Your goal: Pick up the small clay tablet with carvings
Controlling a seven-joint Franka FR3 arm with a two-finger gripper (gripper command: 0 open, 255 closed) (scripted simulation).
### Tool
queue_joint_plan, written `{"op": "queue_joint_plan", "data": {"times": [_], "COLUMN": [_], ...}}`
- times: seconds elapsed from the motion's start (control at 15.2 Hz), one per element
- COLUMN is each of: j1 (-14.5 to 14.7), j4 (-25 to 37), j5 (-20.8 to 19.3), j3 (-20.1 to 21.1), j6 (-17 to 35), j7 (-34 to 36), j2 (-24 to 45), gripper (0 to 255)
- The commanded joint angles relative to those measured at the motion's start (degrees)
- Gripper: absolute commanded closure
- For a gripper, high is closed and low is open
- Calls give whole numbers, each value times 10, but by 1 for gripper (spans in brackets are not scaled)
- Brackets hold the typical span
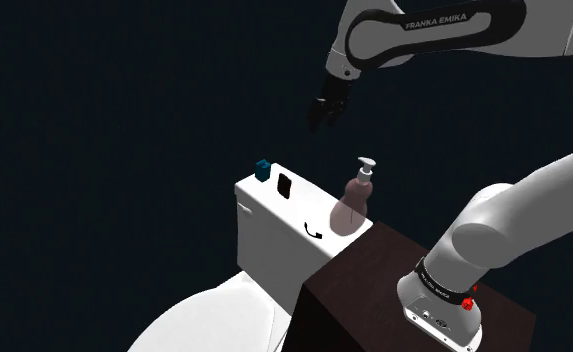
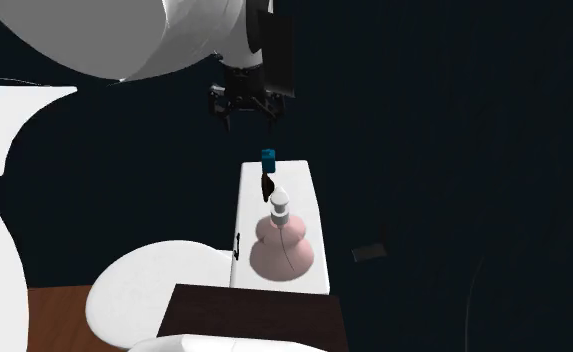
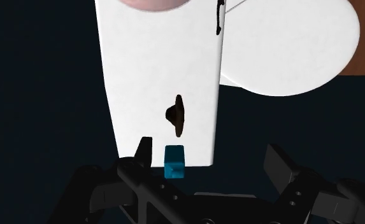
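The small tablet (image 1: 284,185) is a dark brown upright slab standing on the white toilet tank lid (image 1: 264,205), between a blue block and a pink soap bottle. From the other side the tablet (image 2: 267,185) shows edge-on, and from the hand the tablet (image 3: 176,116) is a thin dark shape. My black gripper (image 1: 324,112) hangs open well above the tank, up and to the shoulder view's right of the tablet. Its fingers (image 3: 144,153) stand wide apart with nothing between them, and the gripper (image 2: 244,110) is above the tank's far end.
A small blue block (image 1: 263,169) sits at the tank's far end, close to the tablet. A pink soap dispenser (image 1: 354,205) stands at the near end. A white flush handle (image 1: 312,232) is on the tank front, the white toilet bowl (image 1: 214,315) below. The dark brown stand (image 1: 374,280) adjoins the tank.
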Motion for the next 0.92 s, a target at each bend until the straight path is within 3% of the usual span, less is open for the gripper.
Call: {"op": "queue_joint_plan", "data": {"times": [0.0, 0.86], "j1": [-2, -7], "j4": [1, 87], "j5": [-5, -64], "j3": [4, 15], "j6": [26, 155], "j7": [4, 46], "j2": [34, 305], "gripper": [0, 0]}}
